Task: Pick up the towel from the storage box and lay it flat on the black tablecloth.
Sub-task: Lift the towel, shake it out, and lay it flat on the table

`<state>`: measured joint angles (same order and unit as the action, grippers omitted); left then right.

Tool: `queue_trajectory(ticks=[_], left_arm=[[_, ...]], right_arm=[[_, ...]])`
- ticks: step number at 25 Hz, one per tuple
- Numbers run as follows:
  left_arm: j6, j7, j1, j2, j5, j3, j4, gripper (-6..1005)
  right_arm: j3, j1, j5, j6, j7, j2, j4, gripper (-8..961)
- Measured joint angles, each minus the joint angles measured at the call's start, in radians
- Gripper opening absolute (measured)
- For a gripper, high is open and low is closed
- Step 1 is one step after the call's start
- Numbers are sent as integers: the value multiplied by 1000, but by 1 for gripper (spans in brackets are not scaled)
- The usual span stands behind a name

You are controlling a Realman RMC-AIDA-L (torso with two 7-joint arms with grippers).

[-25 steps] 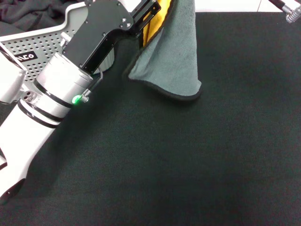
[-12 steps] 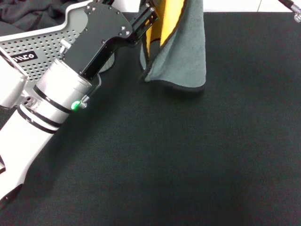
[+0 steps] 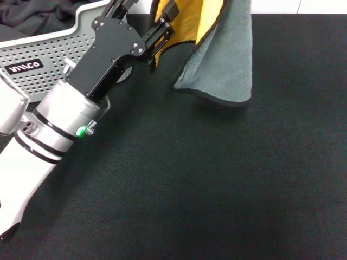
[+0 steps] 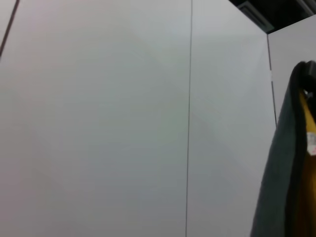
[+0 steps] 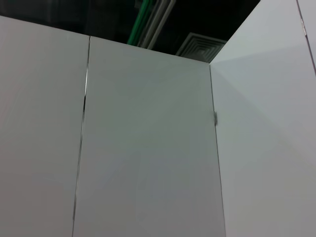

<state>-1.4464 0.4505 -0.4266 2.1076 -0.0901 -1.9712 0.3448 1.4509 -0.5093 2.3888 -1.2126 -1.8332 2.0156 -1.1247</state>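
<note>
Left arm (image 3: 59, 116) comes in from about 7 o'clock and stretches up toward 12, white forearm with a green light on the wrist, then the black bracket. Left gripper (image 3: 162, 19) sits near the top edge, open beside the towel (image 3: 222, 65). Right arm isn't visible.

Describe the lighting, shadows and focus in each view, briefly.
Head view: even light; the towel, hanging beside the left gripper, throws a soft shadow on the black tablecloth; the storage box looks sharp. Left wrist view: pale wall panels, the towel's edge blurred. Right wrist view: evenly lit panels, dark ceiling above.
</note>
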Motion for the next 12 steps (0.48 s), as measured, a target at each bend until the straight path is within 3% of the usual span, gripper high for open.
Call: queue_trajectory(ticks=[12], left_arm=[[1, 6, 30, 0, 0, -27, -28, 770]], right_arm=[[-62, 2, -14, -38, 64, -5, -2, 6]])
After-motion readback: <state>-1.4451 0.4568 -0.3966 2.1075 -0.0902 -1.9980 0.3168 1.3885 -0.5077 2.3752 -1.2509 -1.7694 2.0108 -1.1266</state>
